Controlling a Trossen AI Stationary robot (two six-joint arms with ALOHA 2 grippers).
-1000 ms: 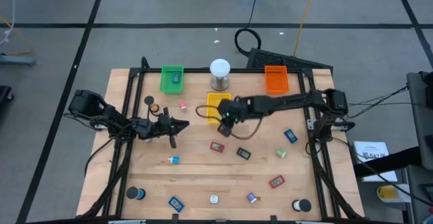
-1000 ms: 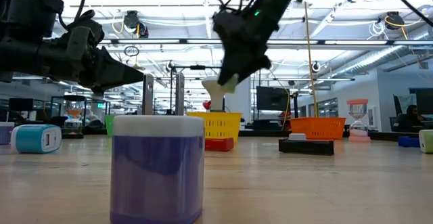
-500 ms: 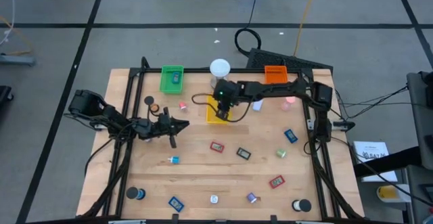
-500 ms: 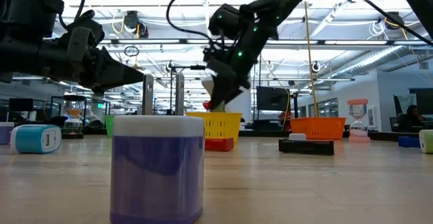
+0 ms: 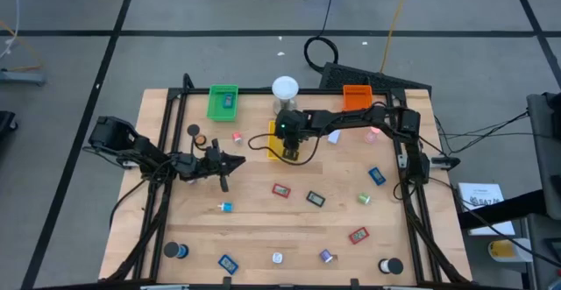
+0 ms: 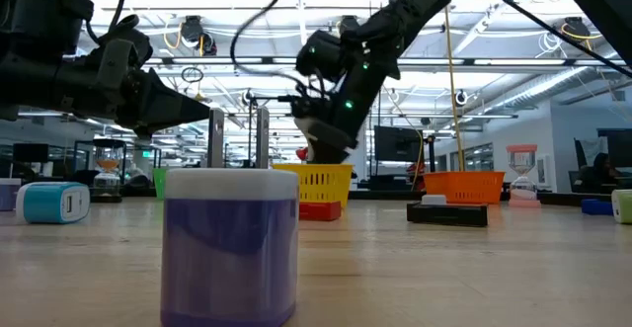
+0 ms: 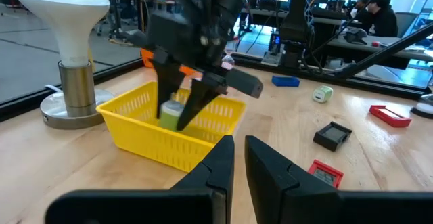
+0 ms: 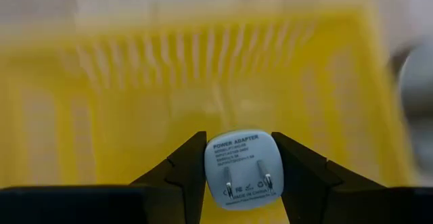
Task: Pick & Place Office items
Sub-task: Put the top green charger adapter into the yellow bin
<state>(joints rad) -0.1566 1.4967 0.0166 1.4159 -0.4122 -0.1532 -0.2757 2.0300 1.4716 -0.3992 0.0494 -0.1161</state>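
Note:
My right gripper (image 7: 177,109) is shut on a small pale green-white power adapter (image 8: 243,170), at the rim of the yellow tray (image 5: 273,152) behind the table's middle. The tray's slatted wall (image 8: 203,75) fills the right wrist view. Other office items lie loose on the wood: a red piece (image 5: 280,189), a dark piece (image 5: 315,199), a blue piece (image 5: 376,176) and a purple roll (image 6: 229,243). My left gripper (image 5: 240,159) waits shut and level at the left, pointing toward the tray; its fingers (image 7: 218,160) hold nothing. My right gripper pinches the power adapter by two opposite sides (image 8: 211,166) between its two fingers, the pronged face toward the wrist. The fingers (image 7: 196,102) slant down into the tray from the table's right. The adapter hangs inside the tray's walls; whether it touches the floor cannot be told.
A white-domed lamp (image 5: 285,95) stands just behind the yellow tray, with a green tray (image 5: 223,102) to its left and an orange tray (image 5: 357,102) to its right. Black rolls (image 5: 391,265) and small pieces lie along the near edge. Bare wood lies between the arms.
My right gripper has carried the adapter toward the table's far edge and down, from above the tray's near side into the yellow tray. Its wrist has rolled on the way. The fingers have stayed shut on the adapter.

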